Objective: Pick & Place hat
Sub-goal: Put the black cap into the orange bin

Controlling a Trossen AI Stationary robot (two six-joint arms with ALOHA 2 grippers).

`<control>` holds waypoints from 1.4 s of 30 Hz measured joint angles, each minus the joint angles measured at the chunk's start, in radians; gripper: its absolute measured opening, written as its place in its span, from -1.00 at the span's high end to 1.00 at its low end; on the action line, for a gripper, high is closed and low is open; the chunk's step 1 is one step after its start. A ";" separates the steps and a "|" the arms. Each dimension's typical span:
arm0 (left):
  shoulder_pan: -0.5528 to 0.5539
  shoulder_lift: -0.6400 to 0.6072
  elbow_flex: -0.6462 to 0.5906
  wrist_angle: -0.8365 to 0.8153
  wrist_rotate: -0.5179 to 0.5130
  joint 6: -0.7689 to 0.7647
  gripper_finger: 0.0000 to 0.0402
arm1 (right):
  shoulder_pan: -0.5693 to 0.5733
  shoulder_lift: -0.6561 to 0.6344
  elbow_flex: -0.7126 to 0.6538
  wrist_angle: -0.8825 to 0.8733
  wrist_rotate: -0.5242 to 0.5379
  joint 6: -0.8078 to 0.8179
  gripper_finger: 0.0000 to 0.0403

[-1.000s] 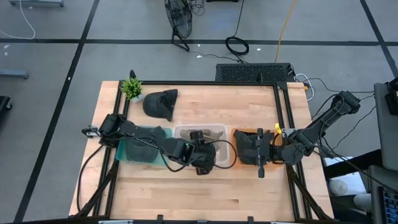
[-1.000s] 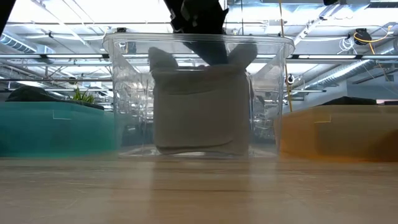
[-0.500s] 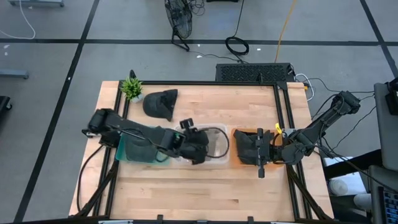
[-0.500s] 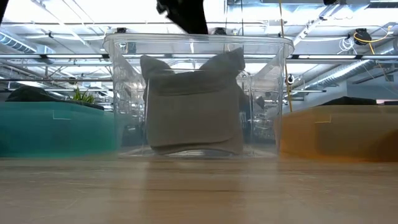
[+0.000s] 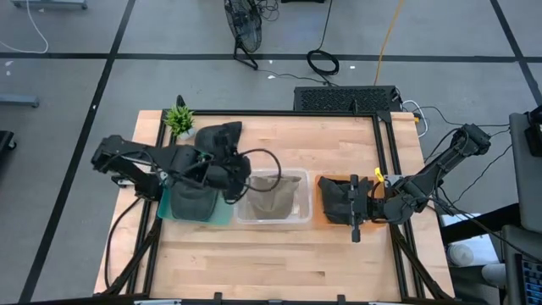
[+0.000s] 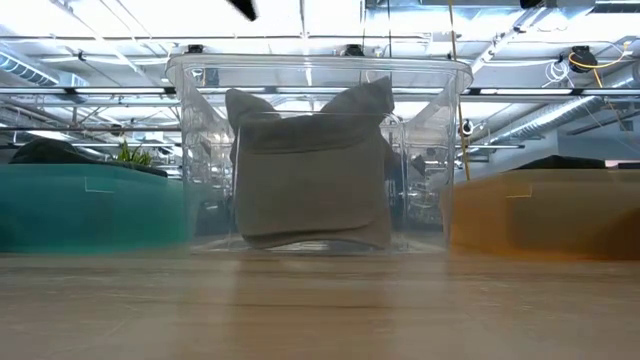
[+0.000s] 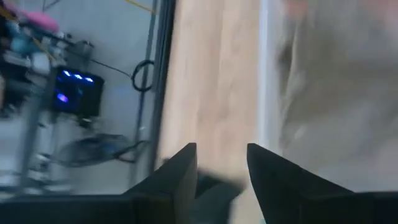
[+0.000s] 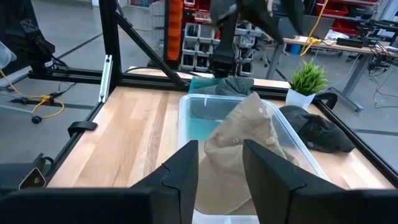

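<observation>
The crumpled tan fabric hat (image 5: 269, 193) sits inside the clear plastic bin (image 5: 298, 216), between a teal bin (image 5: 167, 207) and an orange bin (image 5: 320, 219) on the wooden desk (image 5: 254, 263). The left tool (image 5: 230, 174) hangs released and empty over the teal bin's back edge, near a dark cap (image 5: 218, 140) and a small green plant (image 5: 179, 118). The right tool (image 5: 349, 204) hovers over the orange bin, fingers parted, gripping nothing.

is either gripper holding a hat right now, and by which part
Neither. The left gripper is open and empty beside the clear bin; the tan hat lies loose inside. The right gripper is open and empty.
</observation>
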 joint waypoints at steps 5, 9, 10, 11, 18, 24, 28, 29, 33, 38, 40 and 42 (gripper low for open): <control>0.076 0.003 -0.002 -0.120 0.008 0.258 0.33 | 0.000 0.000 0.000 0.000 0.000 0.000 0.43; 0.135 0.017 0.000 -0.188 0.117 0.368 0.41 | 0.000 0.000 0.000 0.003 0.000 -0.001 0.43; 0.147 0.019 -0.002 -0.208 0.138 0.382 0.43 | 0.000 0.000 0.000 0.003 0.000 0.000 0.43; 0.157 0.019 -0.002 -0.221 0.155 0.391 0.44 | 0.000 0.000 0.000 0.002 0.000 0.000 0.43; 0.230 -0.001 -0.057 -0.215 0.222 0.350 0.49 | 0.001 0.000 0.000 -0.005 0.000 -0.025 0.43; 0.260 -0.001 -0.108 -0.159 0.279 0.386 0.50 | 0.001 0.000 -0.002 -0.021 -0.108 -0.056 0.43; 0.276 -0.001 -0.155 -0.196 0.305 0.456 0.49 | 0.001 0.000 -0.015 -0.007 -0.213 -0.095 0.43; 0.279 -0.001 -0.169 -0.199 0.311 0.455 0.49 | 0.001 0.000 -0.016 -0.005 -0.235 -0.097 0.43; 0.276 -0.001 -0.203 -0.195 0.316 0.429 0.49 | 0.001 0.000 -0.016 0.005 -0.261 -0.103 0.43; 0.282 -0.031 -0.228 -0.190 0.320 0.415 0.49 | -0.001 0.000 -0.016 0.006 -0.235 -0.136 0.43; 0.283 -0.035 -0.233 -0.198 0.322 0.393 0.49 | -0.001 0.000 -0.016 0.005 -0.237 -0.134 0.43; 0.283 -0.045 -0.230 -0.189 0.322 0.380 0.49 | -0.001 0.000 -0.016 0.005 -0.238 -0.114 0.43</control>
